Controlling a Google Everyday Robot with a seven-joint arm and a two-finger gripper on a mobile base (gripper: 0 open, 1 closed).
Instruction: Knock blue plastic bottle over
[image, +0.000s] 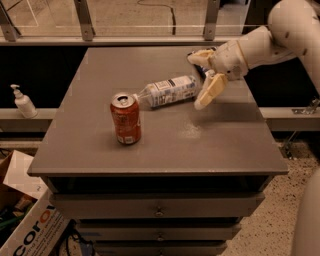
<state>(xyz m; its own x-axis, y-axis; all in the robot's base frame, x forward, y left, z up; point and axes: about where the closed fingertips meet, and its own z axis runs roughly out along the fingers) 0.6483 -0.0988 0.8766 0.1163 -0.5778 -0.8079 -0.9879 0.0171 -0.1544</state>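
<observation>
The blue plastic bottle (169, 90) lies on its side on the grey table (155, 145), its cap end pointing left towards the red-orange soda can (125, 118), which stands upright. My gripper (204, 80) hovers just right of the bottle's base, over the table's right part, apart from the bottle. It is open: one finger (200, 56) reaches up and left, the other finger (209, 91) hangs down near the bottle's base. It holds nothing.
A white pump-dispenser bottle (23, 102) stands on a ledge to the left of the table. A cardboard box (20, 220) sits on the floor at lower left. A dark packet lies partly hidden behind the gripper. Drawers (157, 210) front the table.
</observation>
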